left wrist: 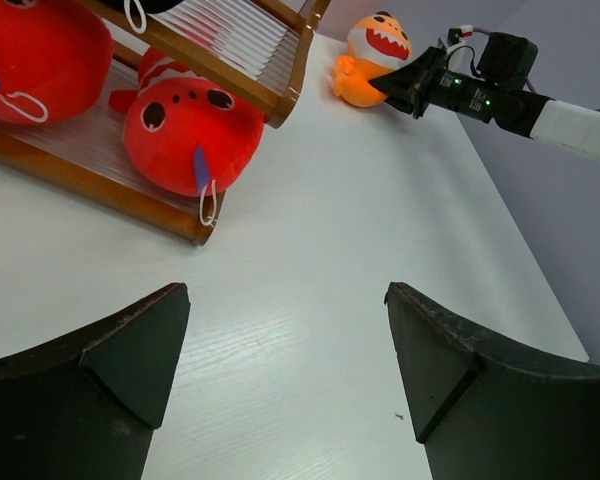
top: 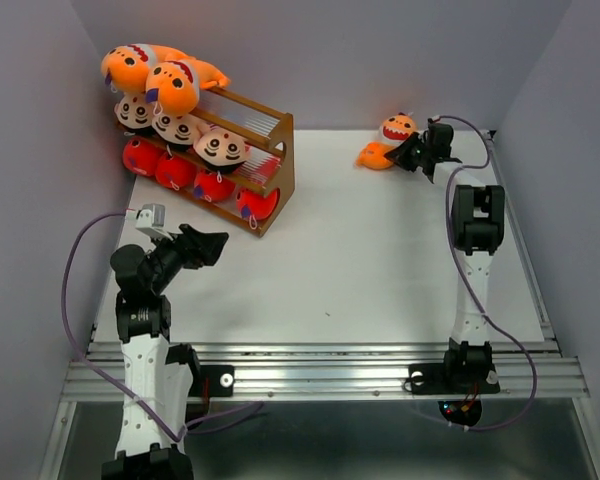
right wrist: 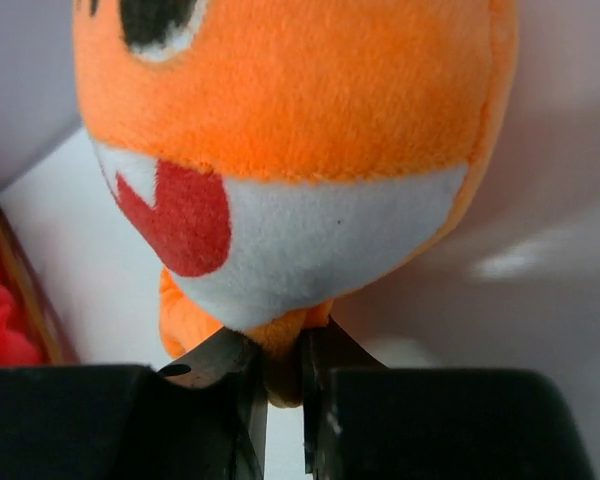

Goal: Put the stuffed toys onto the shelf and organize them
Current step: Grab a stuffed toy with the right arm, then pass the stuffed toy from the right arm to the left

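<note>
One orange shark [right wrist: 280,150] is pinched by a side fin in the right gripper [right wrist: 283,372] (the left gripper [left wrist: 288,292] is spread wide, empty); lifting slowly should keep the hold.

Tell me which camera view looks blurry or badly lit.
Right wrist: the orange shark fills the frame, the background is soft, and there is a pale glare patch at right. Left wrist: sharp, with the left pincer dark. Top external: even light, soft shadows.
</note>
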Motion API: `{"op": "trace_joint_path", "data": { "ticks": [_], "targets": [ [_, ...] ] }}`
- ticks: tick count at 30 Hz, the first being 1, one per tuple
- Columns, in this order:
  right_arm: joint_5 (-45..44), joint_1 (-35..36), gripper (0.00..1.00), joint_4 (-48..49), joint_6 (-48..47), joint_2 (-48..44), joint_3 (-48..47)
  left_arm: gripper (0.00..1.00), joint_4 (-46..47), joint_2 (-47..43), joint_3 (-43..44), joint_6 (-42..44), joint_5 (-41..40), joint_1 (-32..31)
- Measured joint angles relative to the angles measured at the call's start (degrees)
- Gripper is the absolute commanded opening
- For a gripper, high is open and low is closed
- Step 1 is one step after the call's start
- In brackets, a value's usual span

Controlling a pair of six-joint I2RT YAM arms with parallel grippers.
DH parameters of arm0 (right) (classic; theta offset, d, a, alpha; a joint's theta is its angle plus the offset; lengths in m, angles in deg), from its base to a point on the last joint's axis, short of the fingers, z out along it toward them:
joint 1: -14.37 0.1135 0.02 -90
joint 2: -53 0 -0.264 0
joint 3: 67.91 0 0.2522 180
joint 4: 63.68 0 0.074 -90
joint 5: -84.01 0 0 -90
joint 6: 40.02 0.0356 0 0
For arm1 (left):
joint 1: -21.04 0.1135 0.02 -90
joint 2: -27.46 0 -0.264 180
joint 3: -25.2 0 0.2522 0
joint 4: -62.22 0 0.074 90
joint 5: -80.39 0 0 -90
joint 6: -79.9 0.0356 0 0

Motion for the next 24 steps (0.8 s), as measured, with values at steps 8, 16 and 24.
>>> {"op": "trace_joint_path", "data": {
  "ticks": [8, 16, 24],
  "targets": [
    [17.73, -3.72, 0.01, -2.43, -19.5, -20.06, 22.64, 0.89, 1.4, 3.43, -0.52, -0.15, 1.18, -7.58],
    [33.14, -3.98, 0.01, -40.19, -66.55, -42.86, 24.65, 0.89, 2.16, 3.32, -0.66, -0.55, -0.85, -25.66],
    [29.33, 6.4, 0.01, -68.98, -94.2, -56.52, 38.82, 0.9, 3.85, 7.78, 1.57, 0.31, -16.22, -52.59]
  ]
}}
